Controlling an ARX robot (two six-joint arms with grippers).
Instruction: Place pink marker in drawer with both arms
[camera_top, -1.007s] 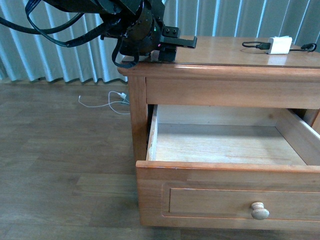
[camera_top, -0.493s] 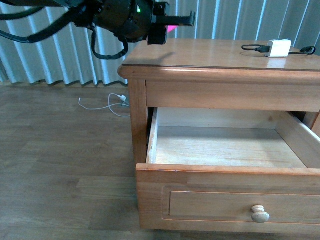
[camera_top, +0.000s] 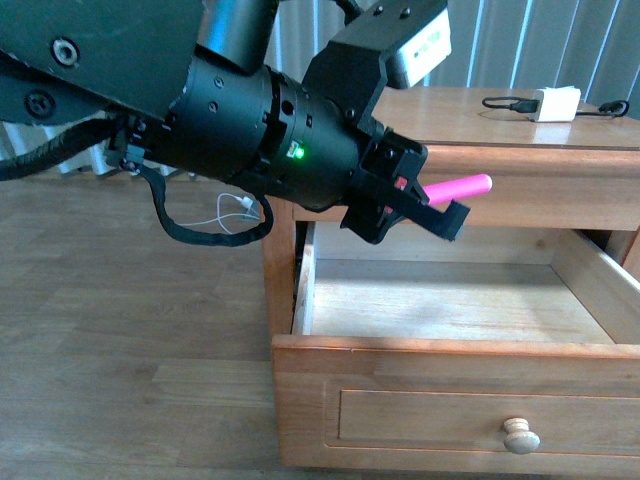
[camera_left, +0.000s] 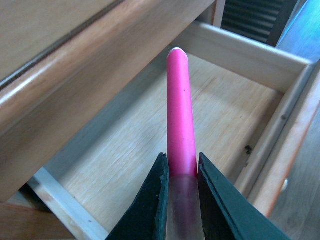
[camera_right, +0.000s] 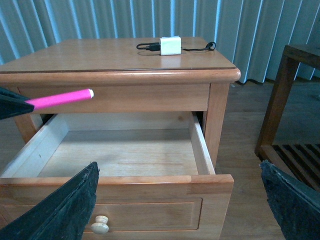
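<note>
The pink marker (camera_top: 460, 187) sticks out level from my left gripper (camera_top: 437, 206), which is shut on its pale cap end. It hangs in the air above the open drawer (camera_top: 440, 350), just in front of the cabinet's top rail. In the left wrist view the marker (camera_left: 179, 110) points over the bare wood floor of the drawer (camera_left: 125, 145), with my left gripper (camera_left: 180, 164) clamped on both sides of it. My right gripper (camera_right: 179, 170) is open and holds nothing, facing the drawer front (camera_right: 150, 182) from a short way back. From there the marker (camera_right: 62, 98) shows at the left.
A white charger block (camera_top: 557, 103) with a black cable lies on the cabinet top. A white cable (camera_top: 225, 210) lies on the floor by the cabinet. The drawer knob (camera_top: 520, 435) faces me. A dark wooden frame (camera_right: 285, 90) stands right of the cabinet.
My left arm has come down and forward off the cabinet top with the marker, which now hangs over the open drawer. The drawer and the charger have not moved.
</note>
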